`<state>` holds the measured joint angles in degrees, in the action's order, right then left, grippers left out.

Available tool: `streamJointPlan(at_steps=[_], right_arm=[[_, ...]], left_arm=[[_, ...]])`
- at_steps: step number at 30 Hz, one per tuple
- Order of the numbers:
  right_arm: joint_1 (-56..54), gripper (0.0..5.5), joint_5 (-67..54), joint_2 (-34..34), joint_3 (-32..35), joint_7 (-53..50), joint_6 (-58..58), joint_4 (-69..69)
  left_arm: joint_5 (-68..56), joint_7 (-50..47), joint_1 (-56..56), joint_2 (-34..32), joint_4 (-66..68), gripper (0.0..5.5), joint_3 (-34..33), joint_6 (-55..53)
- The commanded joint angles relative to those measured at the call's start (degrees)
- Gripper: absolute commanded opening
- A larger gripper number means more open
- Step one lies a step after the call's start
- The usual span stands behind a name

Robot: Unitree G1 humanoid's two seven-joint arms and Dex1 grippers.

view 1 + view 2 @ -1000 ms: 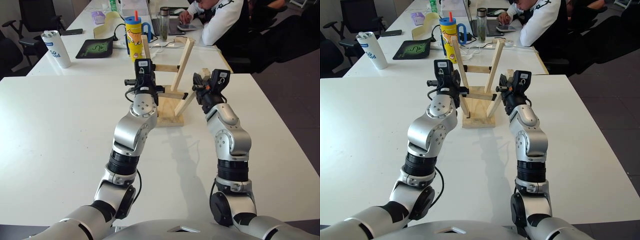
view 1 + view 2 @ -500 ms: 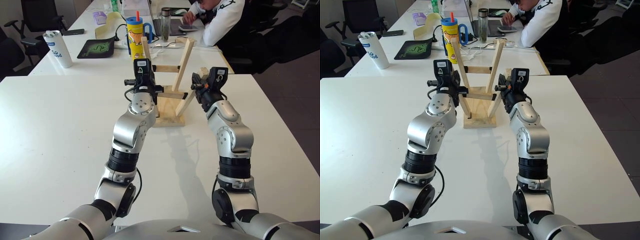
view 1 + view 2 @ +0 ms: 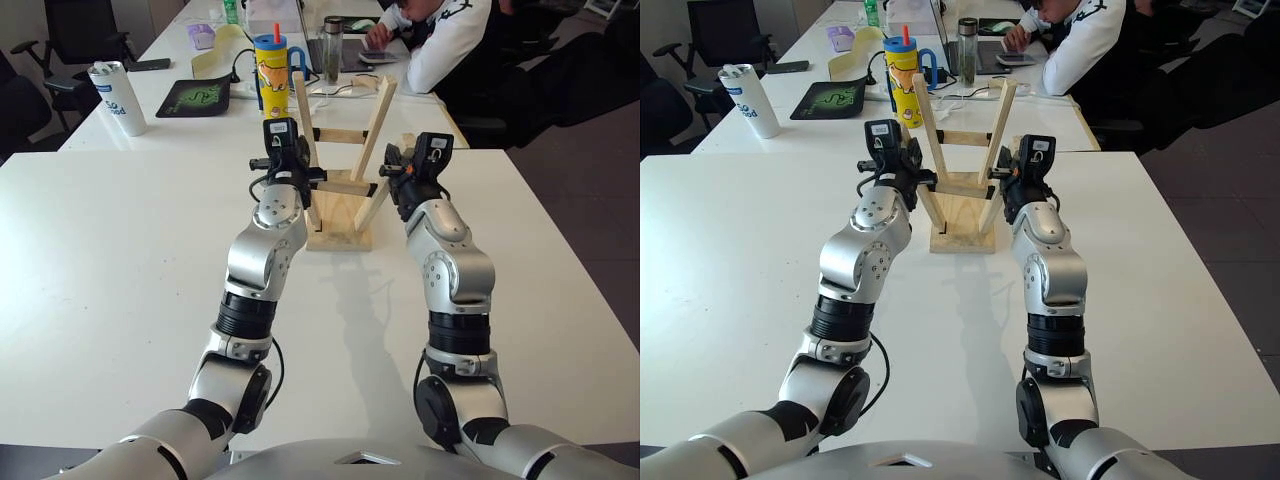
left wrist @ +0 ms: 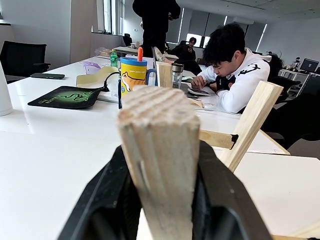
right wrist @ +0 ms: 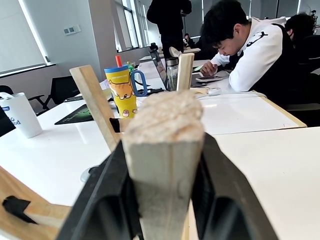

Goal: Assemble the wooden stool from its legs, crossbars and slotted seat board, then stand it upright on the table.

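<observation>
White table carries the wooden stool upside down, far middle — seat board flat, legs up. Left gripper pinches its near-left leg, right gripper the near-right leg. Uneven lifting while turning it could, I think, pull a leg from its slot — or tip the stool.

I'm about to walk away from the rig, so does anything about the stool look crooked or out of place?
Nothing looks broken. The stool is upside down, seat board flat on the table, legs pointing up and splaying apart evenly, which looks intended. The left gripper and right gripper each clamp one near leg.
</observation>
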<state>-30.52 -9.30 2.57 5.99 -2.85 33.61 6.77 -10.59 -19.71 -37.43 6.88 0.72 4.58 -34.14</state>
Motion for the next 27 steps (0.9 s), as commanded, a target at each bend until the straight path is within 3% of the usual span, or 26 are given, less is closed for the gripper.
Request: streamJointPlan(at_steps=[1, 10, 11, 18, 27], right_arm=[[-0.9, 1.08, -1.2, 5.3, -7.1, 2.0, 1.6, -1.2], [1.3, 1.07, 1.0, 6.0, -5.7, -0.4, 1.9, -2.9], [1.4, 1.07, 0.9, 6.1, -5.7, -0.5, 1.9, -2.8], [1.1, 1.05, 0.7, 6.4, -5.4, -1.2, 0.9, -3.4], [0.5, 1.05, 0.7, 6.0, -5.3, -1.0, -0.2, -4.6]], left_arm=[[-9.1, 6.1, 12.3, 16.8, 24.2, 1.08, 0.1, -17.8], [-10.7, 7.0, 12.4, 16.3, 23.7, 1.08, 2.7, -21.0], [-10.6, 7.4, 12.3, 16.1, 24.2, 1.42, 2.9, -21.1], [-10.4, 8.0, 10.9, 14.9, 24.8, 2.29, 3.7, -20.5], [-7.0, 8.5, 7.2, 11.2, 19.4, 2.29, 7.6, -13.5]])
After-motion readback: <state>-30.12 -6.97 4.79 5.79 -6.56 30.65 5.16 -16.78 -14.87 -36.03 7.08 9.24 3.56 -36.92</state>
